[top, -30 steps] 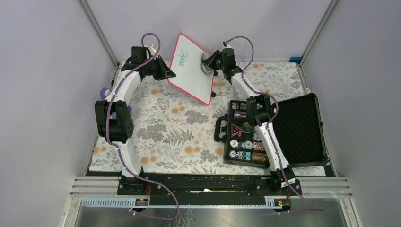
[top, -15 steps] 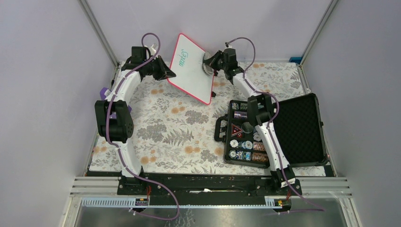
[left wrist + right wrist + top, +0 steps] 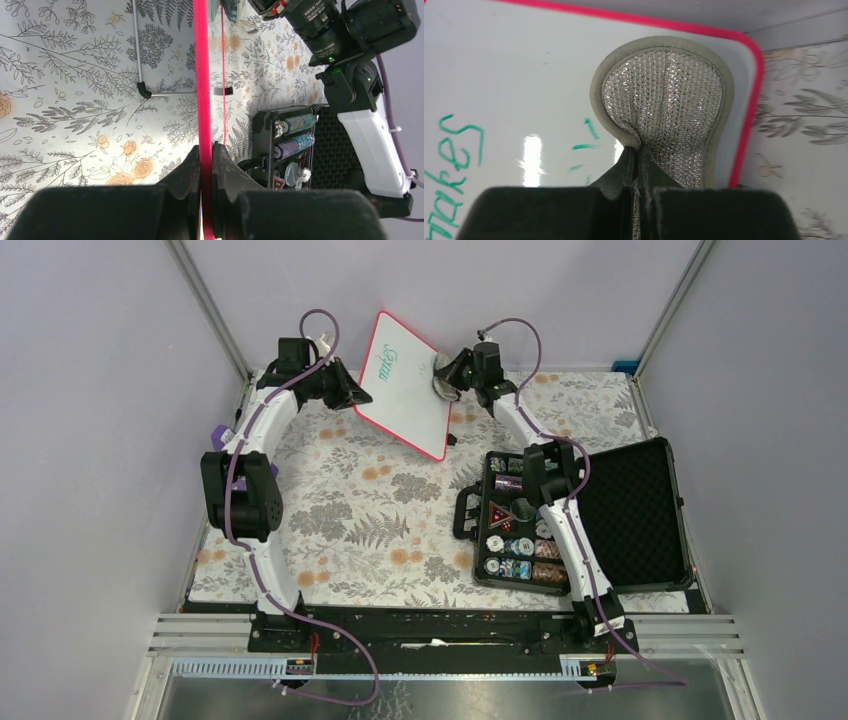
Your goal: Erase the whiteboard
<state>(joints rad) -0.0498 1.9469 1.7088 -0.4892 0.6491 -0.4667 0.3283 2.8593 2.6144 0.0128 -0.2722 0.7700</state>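
The whiteboard (image 3: pixel 405 390), white with a red rim and green handwriting, is held tilted above the back of the table. My left gripper (image 3: pixel 357 397) is shut on its left edge; in the left wrist view the red rim (image 3: pixel 202 75) runs edge-on between my closed fingers, the gripper (image 3: pixel 205 149) clamped on it. My right gripper (image 3: pixel 447 373) is shut on a silver mesh scrubbing pad (image 3: pixel 666 105), pressed flat on the whiteboard (image 3: pixel 519 80) near its upper right corner. Green writing (image 3: pixel 454 165) shows left of the pad, with faint green strokes beside it.
An open black case of poker chips (image 3: pixel 575 515) lies at the right of the flowered table mat (image 3: pixel 360 530); it also shows in the left wrist view (image 3: pixel 287 145). The board's wire stand with a black foot (image 3: pixel 142 90) hangs under it. Grey enclosure walls surround the table.
My right gripper with the pad has shifted slightly right and down across the board's upper right corner. The left arm and the board have not visibly moved.
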